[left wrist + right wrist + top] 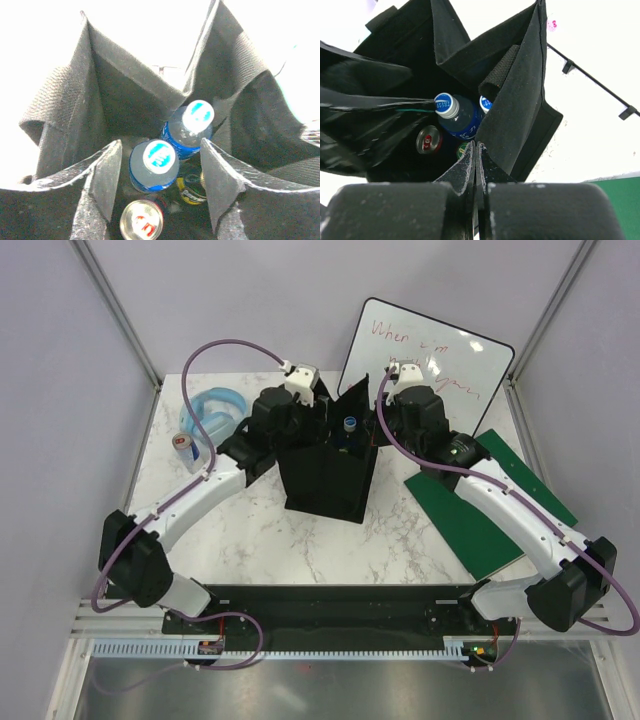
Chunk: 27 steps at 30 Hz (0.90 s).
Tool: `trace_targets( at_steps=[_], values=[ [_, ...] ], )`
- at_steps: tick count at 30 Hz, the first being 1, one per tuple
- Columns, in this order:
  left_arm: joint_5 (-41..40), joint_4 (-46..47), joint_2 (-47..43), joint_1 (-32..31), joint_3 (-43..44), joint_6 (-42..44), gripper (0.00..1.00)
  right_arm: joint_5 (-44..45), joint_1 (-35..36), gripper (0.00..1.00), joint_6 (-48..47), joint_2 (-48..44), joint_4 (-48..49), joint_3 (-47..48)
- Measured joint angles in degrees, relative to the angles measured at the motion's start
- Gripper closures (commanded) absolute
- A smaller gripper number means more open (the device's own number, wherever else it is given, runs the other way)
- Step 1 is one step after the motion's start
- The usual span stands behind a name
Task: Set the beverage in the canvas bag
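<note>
The black canvas bag [325,470] stands open mid-table. Inside it, the left wrist view shows two blue-labelled bottles [154,165] [190,125], a red-topped can [142,220] and a yellow-green can [191,190]. My left gripper [161,142] is open and empty, just above the bag's mouth, over the nearer bottle; in the top view it [288,420] is at the bag's left rim. My right gripper [476,146] is shut on the bag's right rim fabric [520,90]; in the top view it [385,430] is at that rim. A bottle cap [350,424] shows from above.
A can [183,443] stands on the table's far left, beside a blue ring-shaped thing [215,405]. A whiteboard [440,360] leans at the back. A green board [490,505] lies at the right under my right arm.
</note>
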Motion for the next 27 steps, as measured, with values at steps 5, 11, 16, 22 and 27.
trace_targets(
  at_steps=[5,11,16,22,27],
  values=[
    [-0.11,-3.93,-2.95,0.00,3.34,-0.46,0.18,0.00,0.00,1.00,0.00,0.00,0.17,0.00],
    [-1.90,-9.31,-7.43,0.00,8.57,-0.87,0.10,0.00,0.00,1.00,0.02,0.00,0.15,-0.07],
    [-6.23,-15.47,-11.54,0.00,12.13,-1.03,0.09,0.00,0.00,1.00,0.04,0.00,0.17,-0.11],
    [-11.32,-23.45,-15.15,2.05,13.14,-2.82,0.11,0.00,0.00,1.00,0.07,-0.11,0.37,-0.48],
    [-11.45,-30.75,-14.95,13.29,13.22,-8.26,0.11,-0.02,0.00,1.00,0.02,-0.66,0.44,-0.87]
  ],
)
